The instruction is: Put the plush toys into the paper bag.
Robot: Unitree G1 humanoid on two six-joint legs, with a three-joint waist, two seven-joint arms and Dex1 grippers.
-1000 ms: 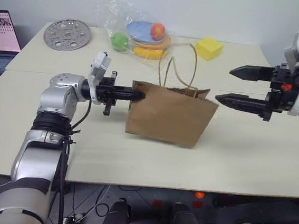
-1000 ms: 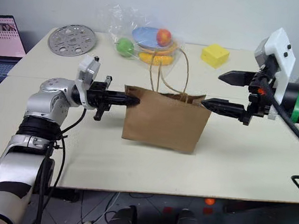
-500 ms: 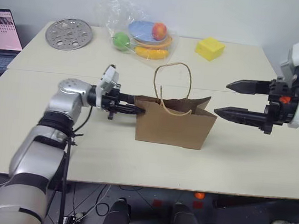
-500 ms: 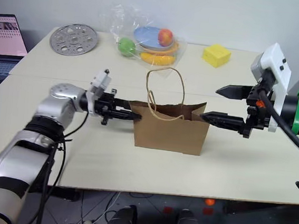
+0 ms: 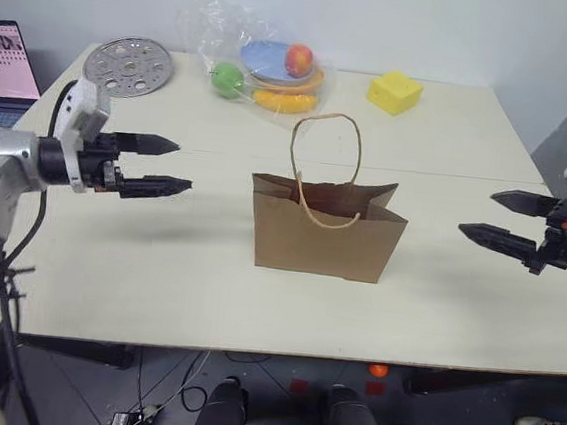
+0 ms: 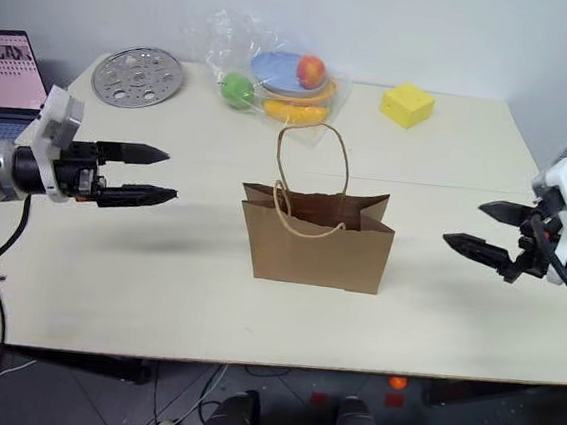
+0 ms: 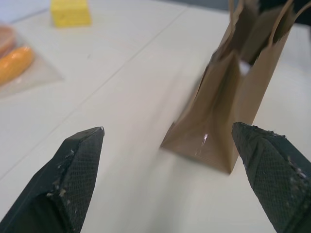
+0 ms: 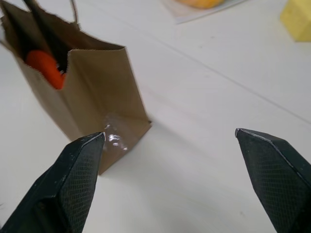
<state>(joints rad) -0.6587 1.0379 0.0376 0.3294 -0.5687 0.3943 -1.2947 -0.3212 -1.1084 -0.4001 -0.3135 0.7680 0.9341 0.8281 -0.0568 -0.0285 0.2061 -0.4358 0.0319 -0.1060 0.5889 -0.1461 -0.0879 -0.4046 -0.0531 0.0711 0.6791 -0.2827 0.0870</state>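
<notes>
The brown paper bag (image 5: pixel 326 239) stands upright and open at the middle of the table, its loop handles (image 5: pixel 325 141) sticking up. Inside its mouth an orange plush toy (image 8: pixel 43 68) shows; a small white patch (image 7: pixel 244 68) also shows in the opening, and I cannot tell what it is. My left gripper (image 5: pixel 184 165) hovers open well to the bag's left, pointing at it with nothing between its fingers (image 7: pixel 77 160). My right gripper (image 5: pixel 476 212) hovers open to the bag's right, also empty and apart from the bag.
At the back of the table lie a crinkly clear plastic bag with fruit and plates (image 5: pixel 267 65), a yellow block (image 5: pixel 396 91) and a perforated metal disc (image 5: pixel 127 65). A laptop (image 5: pixel 2 60) sits at the far left edge.
The left gripper let go of the bag's left edge, opened and drew away to the left. The right gripper moved right and lower. The bag went from lifted and tilted to standing on the table.
</notes>
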